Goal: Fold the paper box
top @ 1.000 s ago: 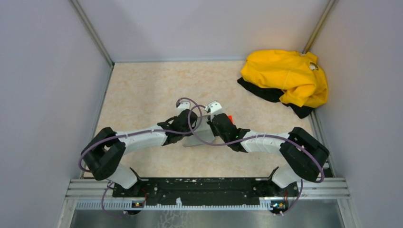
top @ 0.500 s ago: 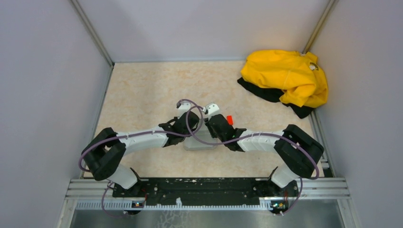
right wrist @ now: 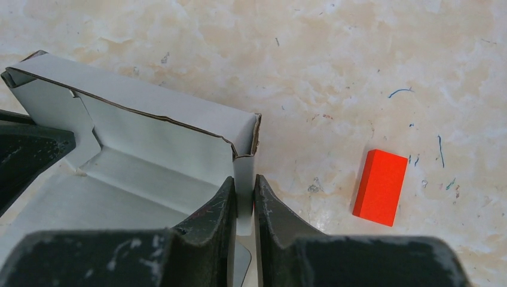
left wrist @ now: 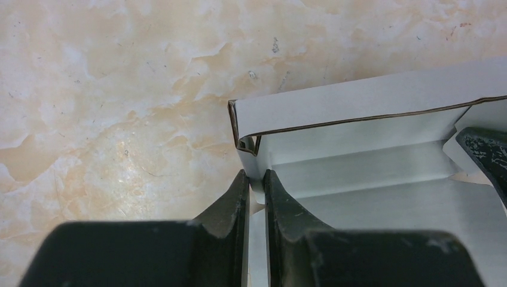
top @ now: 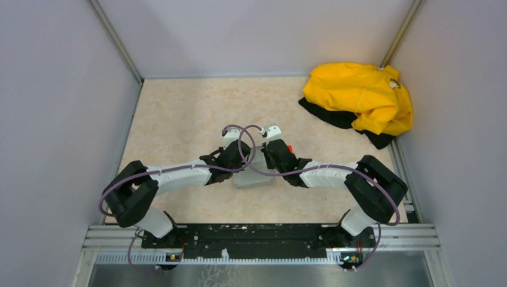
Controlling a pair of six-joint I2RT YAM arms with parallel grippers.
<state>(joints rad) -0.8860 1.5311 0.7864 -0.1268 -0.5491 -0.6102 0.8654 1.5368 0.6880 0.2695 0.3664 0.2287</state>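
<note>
**Item:** the pale grey-white thin cardboard box (top: 254, 177) lies partly erected at mid-table on the mottled beige table top (top: 179, 113), between my two wrists. Its far wall stands upright with a lip turned inward along the top. The end walls rise at both far corners and the floor panel lies flat.

**Left gripper** (left wrist: 254, 179): jaws pressed almost together, pinching the left end wall just below its far corner.

**Right gripper** (right wrist: 244, 182): the same narrow pinch on the right end wall at the opposite far corner.

**Assessment:** I judge that the paired pinches hold the end walls square against the far wall. Card this thin would likely spring flat if let go. The near side appears unfinished, so folding is not complete.

**Pose:** both forearms angle inward from elbows set wide and run low over the table. The wrists converge on the box from either side, fingers pointing away from the bases. Purple cables loop over the wrists.

**Surroundings:** a small red rectangular block (right wrist: 380, 186) lies near the box's right side, not touching it. A crumpled yellow garment (top: 359, 95) over dark cloth sits in the far right corner, well apart.
</note>
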